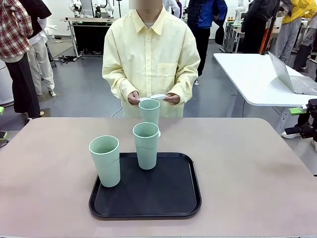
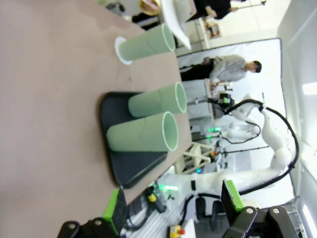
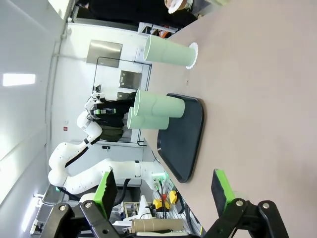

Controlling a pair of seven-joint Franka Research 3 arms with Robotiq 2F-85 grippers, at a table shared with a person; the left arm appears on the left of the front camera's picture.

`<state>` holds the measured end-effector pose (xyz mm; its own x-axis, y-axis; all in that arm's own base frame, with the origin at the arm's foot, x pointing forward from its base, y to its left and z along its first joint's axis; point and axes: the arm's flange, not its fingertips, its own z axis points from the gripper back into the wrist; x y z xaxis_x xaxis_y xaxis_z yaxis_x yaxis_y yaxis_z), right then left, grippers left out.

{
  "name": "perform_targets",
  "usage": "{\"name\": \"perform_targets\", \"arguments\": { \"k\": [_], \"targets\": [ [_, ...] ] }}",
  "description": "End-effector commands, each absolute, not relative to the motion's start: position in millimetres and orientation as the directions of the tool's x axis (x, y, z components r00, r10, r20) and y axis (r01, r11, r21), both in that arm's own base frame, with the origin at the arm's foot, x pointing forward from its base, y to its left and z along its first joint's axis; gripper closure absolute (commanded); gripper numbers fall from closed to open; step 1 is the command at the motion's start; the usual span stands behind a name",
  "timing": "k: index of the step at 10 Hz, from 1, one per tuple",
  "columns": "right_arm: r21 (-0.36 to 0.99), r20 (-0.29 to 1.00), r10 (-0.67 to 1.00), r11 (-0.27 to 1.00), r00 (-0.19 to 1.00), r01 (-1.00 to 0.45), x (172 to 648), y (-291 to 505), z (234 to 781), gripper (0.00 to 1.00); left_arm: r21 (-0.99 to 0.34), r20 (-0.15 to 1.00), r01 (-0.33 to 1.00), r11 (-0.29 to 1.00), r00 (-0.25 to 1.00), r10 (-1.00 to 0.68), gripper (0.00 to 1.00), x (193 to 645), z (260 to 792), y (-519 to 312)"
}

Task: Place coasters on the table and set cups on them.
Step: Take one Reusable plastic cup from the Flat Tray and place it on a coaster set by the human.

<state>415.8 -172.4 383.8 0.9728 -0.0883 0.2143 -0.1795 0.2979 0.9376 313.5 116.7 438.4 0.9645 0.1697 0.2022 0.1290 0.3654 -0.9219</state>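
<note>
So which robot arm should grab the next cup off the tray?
Probably the left: the nearest cup stands at the left edge of the tray, and the left claw is open and facing it.

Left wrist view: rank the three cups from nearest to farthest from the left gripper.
1. Near cup: on the tray, closest to the left gripper.
2. Second cup: also on the tray, just beyond the first.
3. Far cup: off the tray, standing on a coaster on the table.
</note>
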Motion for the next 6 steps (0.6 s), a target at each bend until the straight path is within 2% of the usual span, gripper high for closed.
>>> {"name": "perform_targets", "arguments": {
  "k": [1,6],
  "targets": [
    [0.936,0.216,-0.081,0.301,0.973,-0.182,413.9,-173.3,384.9,0.0,-0.925,0.212,0.14,0.354,0.962,0.173,0.0,312.9,439.1,117.1],
    [0.936,0.216,-0.081,0.301,0.973,-0.182,413.9,-173.3,384.9,0.0,-0.925,0.212,0.14,0.354,0.962,0.173,0.0,312.9,439.1,117.1]
  ]
}}
